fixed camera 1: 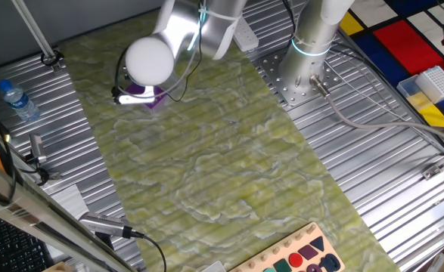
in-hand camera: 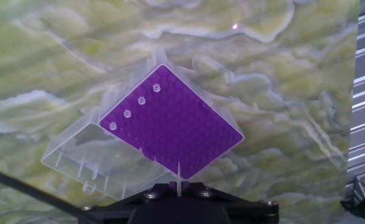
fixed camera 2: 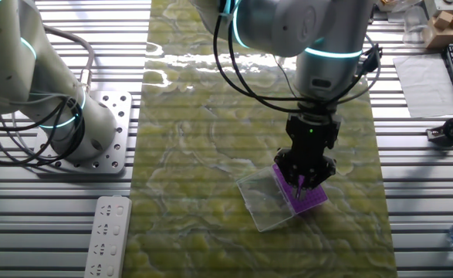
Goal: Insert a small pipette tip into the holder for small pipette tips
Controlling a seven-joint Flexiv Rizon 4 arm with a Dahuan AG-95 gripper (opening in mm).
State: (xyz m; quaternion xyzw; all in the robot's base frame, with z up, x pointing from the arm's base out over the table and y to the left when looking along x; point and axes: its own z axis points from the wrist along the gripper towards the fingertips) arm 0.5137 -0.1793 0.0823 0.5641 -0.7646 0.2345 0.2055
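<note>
Looking from one fixed view, the arm (fixed camera 1: pixel 199 30) leans over the far left of the green patterned mat (fixed camera 1: pixel 229 159), and its round white joint hides most of the purple box (fixed camera 1: pixel 152 98); only a purple corner shows beneath it. A water bottle (fixed camera 1: pixel 17 100) lies on the ribbed metal table (fixed camera 1: pixel 380 166) to the left, and a white gridded rack (fixed camera 1: pixel 439 81) sits far right.

From the other fixed view, the gripper (fixed camera 2: pixel 304 184) hangs tilted over the purple box (fixed camera 2: pixel 307 197), which rests on the mat (fixed camera 2: pixel 203 154) with its clear cover (fixed camera 2: pixel 263 201) lying open just to its left. A white power strip (fixed camera 2: pixel 107 238) lies near the left edge.

From the hand view, the gripper (in-hand camera: pixel 180 186) is clenched on a thin pale pipette tip (in-hand camera: pixel 179 175), which points at the near edge of the box (in-hand camera: pixel 182 124). Four tips (in-hand camera: pixel 134 106) already stand in a row along the box's far left side. The clear cover (in-hand camera: pixel 86 149) spreads out to its left.
</note>
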